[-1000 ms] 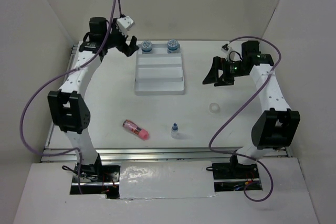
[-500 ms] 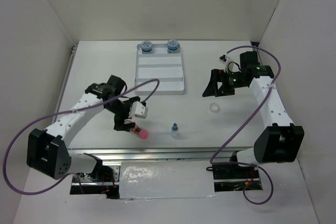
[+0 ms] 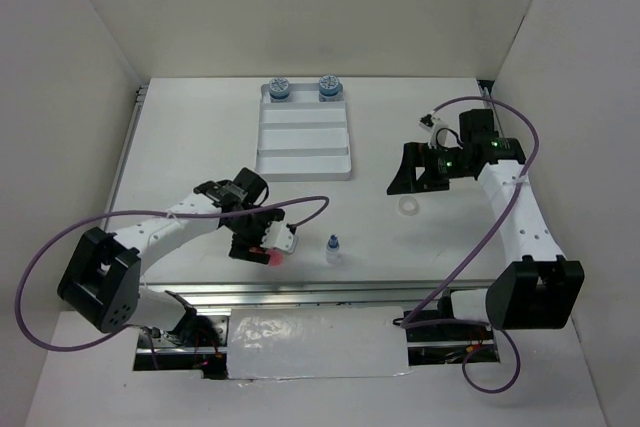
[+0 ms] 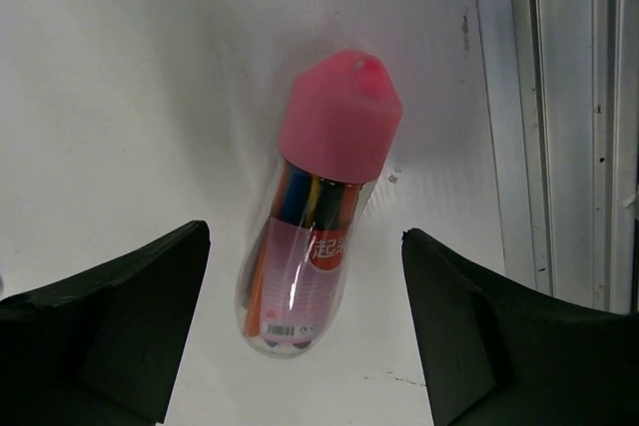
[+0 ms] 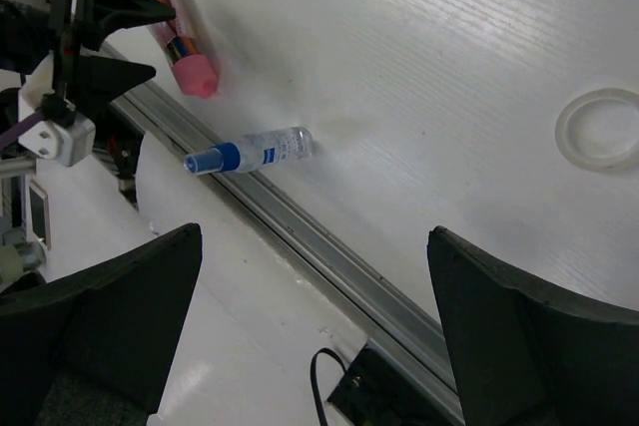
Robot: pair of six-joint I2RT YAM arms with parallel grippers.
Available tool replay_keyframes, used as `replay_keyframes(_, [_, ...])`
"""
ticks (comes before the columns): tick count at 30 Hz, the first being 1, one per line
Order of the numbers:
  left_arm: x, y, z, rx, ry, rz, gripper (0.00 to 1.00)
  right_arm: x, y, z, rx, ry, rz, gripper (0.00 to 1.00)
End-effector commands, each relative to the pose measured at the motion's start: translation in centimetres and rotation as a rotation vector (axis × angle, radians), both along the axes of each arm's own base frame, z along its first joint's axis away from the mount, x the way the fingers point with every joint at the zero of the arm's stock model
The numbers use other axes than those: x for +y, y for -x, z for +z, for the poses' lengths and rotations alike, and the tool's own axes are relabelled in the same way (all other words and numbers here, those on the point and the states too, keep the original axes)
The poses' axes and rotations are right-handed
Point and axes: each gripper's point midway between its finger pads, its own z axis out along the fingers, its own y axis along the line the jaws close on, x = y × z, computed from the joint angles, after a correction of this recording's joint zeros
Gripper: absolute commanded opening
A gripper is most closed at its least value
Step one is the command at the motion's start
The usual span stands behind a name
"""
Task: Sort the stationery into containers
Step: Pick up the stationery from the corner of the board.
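A pink-capped stick-shaped tube (image 3: 272, 256) lies near the table's front edge. My left gripper (image 3: 256, 245) is open and low over it. In the left wrist view the tube (image 4: 318, 207) lies between the spread fingers of the gripper (image 4: 306, 276), with a gap on each side. A tiny blue-capped bottle (image 3: 333, 247) lies to its right. A white ring (image 3: 408, 206) lies just in front of my open, empty right gripper (image 3: 408, 173). Two blue pots (image 3: 279, 89) (image 3: 328, 86) sit in the far compartment of the white tray (image 3: 303, 137).
A metal rail (image 3: 300, 292) runs along the table's near edge, close to the tube and bottle. White walls enclose the table on the left, back and right. The right wrist view shows the bottle (image 5: 250, 152), the ring (image 5: 599, 129) and the tube (image 5: 185, 52).
My left arm has swung from the tray's far left corner down to the front and come over the pink tube. My right gripper has shifted slightly toward the ring.
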Motion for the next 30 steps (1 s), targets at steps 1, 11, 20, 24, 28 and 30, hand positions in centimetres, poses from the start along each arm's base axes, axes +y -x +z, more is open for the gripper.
replay_keyframes(1, [0.2, -0.6, -1.5, -0.045, -0.029, -0.051, 0.9, -0.2, 0.3, 0.9, -0.058, -0.002, 0.005, 1.0])
replay_keyframes(11, [1.5, -1.2, -4.6, -0.053, -0.106, -0.095, 0.69, -0.8, 0.4, 0.6, -0.051, -0.01, -0.013, 1.0])
replay_keyframes(20, [-0.1, -8.9, 0.7, -0.186, 0.062, 0.07, 0.17, -1.1, 0.0, 0.1, -0.036, -0.014, -0.021, 1.0])
replay_keyframes(24, [-0.9, -17.3, 5.2, -0.244, 0.164, 0.274, 0.06, -1.5, -0.2, -0.5, -0.011, -0.013, -0.025, 1.0])
replay_keyframes(28, [-3.4, -26.5, 13.2, -0.447, 0.281, 0.376, 0.04, -1.9, -0.4, -1.1, 0.018, -0.021, -0.03, 1.0])
replay_keyframes(30, [-4.1, -30.2, 12.4, -0.515, 0.255, 0.41, 0.04, -2.1, -0.9, -1.3, 0.025, -0.023, -0.039, 1.0])
